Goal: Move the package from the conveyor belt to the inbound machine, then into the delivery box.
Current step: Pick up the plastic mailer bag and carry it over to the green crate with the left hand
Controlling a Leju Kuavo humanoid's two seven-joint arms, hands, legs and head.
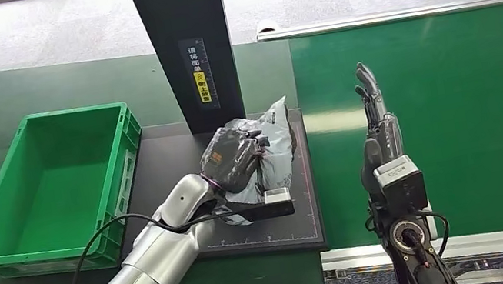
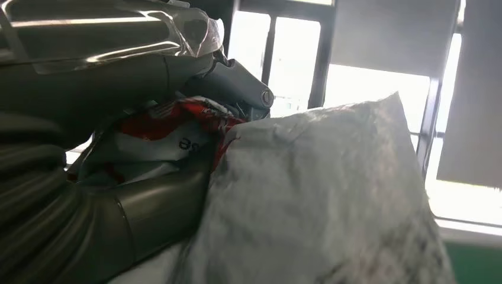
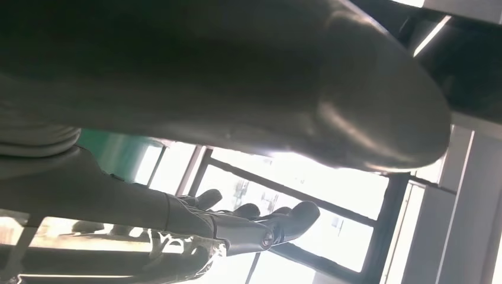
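A crumpled grey plastic package (image 1: 275, 149) is held above the black platform of the inbound machine (image 1: 302, 227), in front of its black upright column (image 1: 186, 44). My left hand (image 1: 236, 159) grips the package from its left side. In the left wrist view the package (image 2: 331, 195) is close up, with a red and white label (image 2: 177, 133) tucked under the thumb (image 2: 160, 213). My right hand (image 1: 375, 108) stands upright and open over the green conveyor belt (image 1: 462, 113), holding nothing. The right wrist view catches the spread fingers (image 3: 260, 222) against bright windows.
An empty green delivery box (image 1: 53, 188) sits on the dark green table to the left of the machine platform. The conveyor's metal rail (image 1: 405, 13) runs along the far edge, and a white rail (image 1: 485, 241) borders its near edge.
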